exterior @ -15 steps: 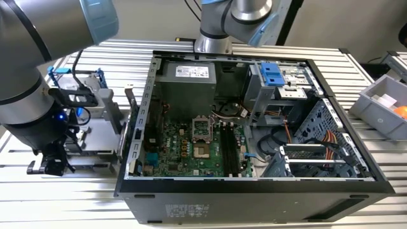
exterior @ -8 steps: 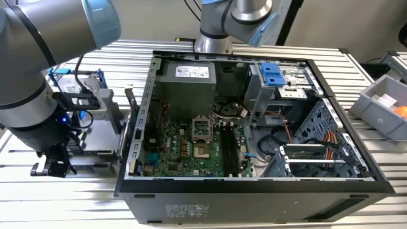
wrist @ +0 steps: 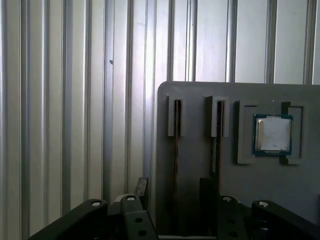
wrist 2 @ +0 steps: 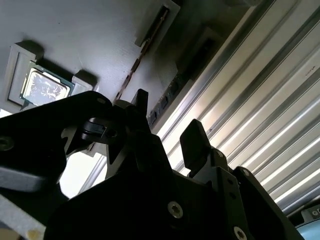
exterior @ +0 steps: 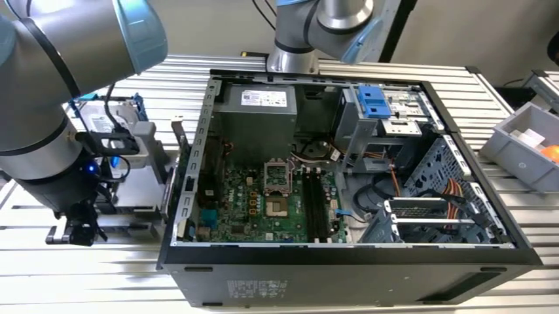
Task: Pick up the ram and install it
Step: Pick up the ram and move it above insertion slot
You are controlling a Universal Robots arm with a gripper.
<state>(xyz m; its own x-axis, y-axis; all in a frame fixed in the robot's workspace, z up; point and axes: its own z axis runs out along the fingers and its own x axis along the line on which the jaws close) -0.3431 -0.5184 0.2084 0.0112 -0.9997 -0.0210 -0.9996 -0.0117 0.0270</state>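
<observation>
Fingers (wrist: 206, 195) parted near the ram (wrist: 176, 140) — edge-up in grey holder (wrist: 280, 200).

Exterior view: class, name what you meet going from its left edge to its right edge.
Robot arm's wrist → green motherboard → black memory slots → perforated drive cage → grey bin.
</observation>
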